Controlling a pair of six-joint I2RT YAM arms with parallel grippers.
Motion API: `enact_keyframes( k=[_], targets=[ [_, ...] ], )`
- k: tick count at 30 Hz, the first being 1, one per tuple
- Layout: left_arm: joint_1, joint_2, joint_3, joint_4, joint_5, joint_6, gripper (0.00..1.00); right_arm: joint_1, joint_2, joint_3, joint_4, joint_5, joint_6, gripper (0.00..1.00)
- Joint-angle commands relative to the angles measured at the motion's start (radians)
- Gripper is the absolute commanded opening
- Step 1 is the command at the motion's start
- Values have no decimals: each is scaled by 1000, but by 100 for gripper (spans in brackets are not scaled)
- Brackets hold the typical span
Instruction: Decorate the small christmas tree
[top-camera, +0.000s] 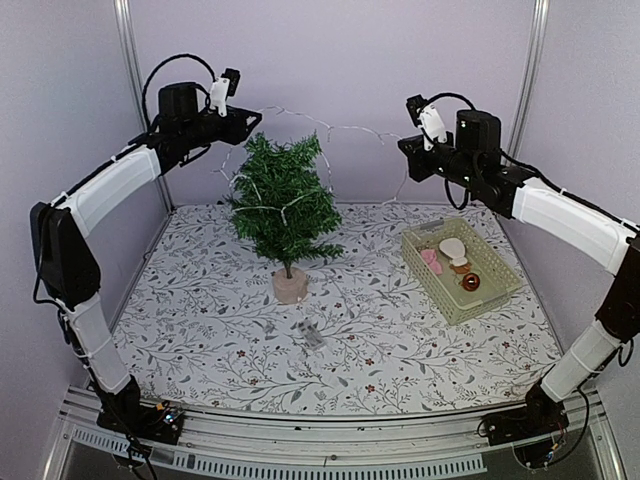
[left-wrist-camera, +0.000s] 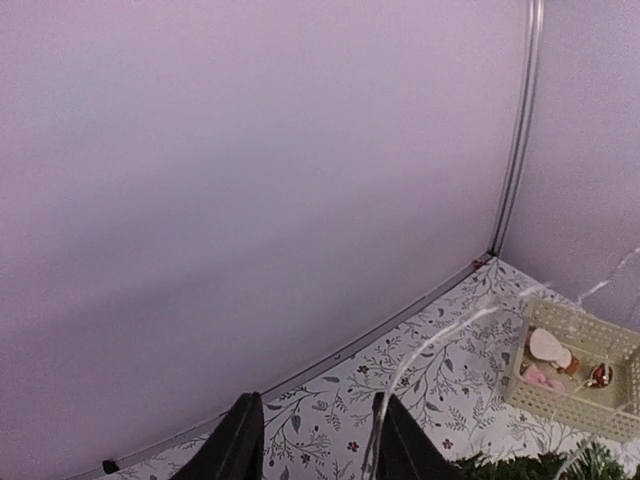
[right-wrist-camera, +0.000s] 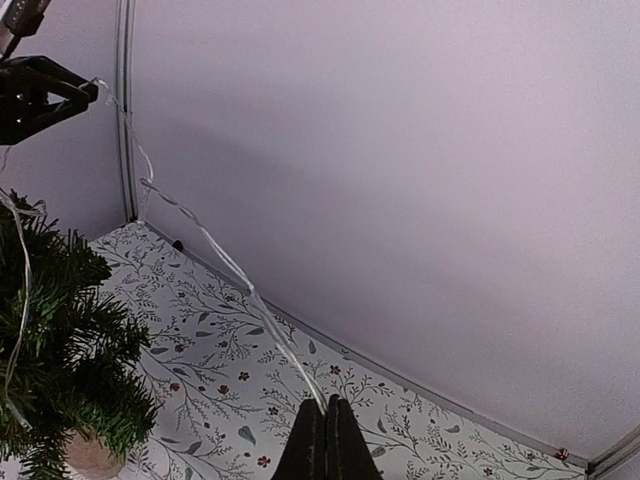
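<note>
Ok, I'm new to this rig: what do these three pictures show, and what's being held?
These are two robot arms, each ending in two fingers. The wide picture looks down from above and behind them; the other two come from a camera on each wrist. On the leaf-patterned tablecloth stand a small dark green bristly christmas tree and a pale green plastic basket of ornaments. The right fingers are shut on a thin silvery light wire that leads to the tree; the left fingers are open.
</note>
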Motion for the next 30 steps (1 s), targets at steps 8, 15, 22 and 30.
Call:
enact_keyframes(
  k=[8, 15, 22, 30],
  targets=[
    [54, -21, -37, -118, 270, -74, 30, -7, 84, 100, -49, -101, 75, 0],
    [106, 14, 15, -171, 304, -185, 47, -9, 126, 128, -118, -88, 96, 0],
    [155, -19, -55, -141, 497, -227, 58, -20, 139, 135, -139, -107, 122, 0],
    [204, -109, -204, -81, 475, -249, 55, -20, 159, 172, -163, -140, 131, 0]
  ],
)
